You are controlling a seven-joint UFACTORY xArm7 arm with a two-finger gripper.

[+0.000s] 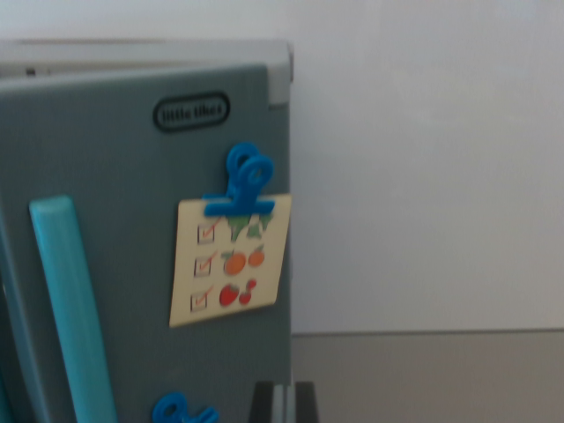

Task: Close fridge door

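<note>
At the wrist view's left we see the teal handle (72, 308) running upright down the grey door (132, 176), which fills the left half of the frame. The door's top edge sits slightly out from the fridge (280, 66) body behind it, so it looks ajar, though the angle is poor. Higher up is an oval logo (191, 112). Right of the handle, a blue clip (244, 181) pins a cream checklist (229, 258) with fruit pictures. A second blue clip (181, 411) peeks in at the bottom. Next, at the bottom edge, dark parts of our gripper (283, 404) show; we cannot tell whether its jaws are apart or together. A white wall (423, 159) and grey floor (432, 374) fill the right.
</note>
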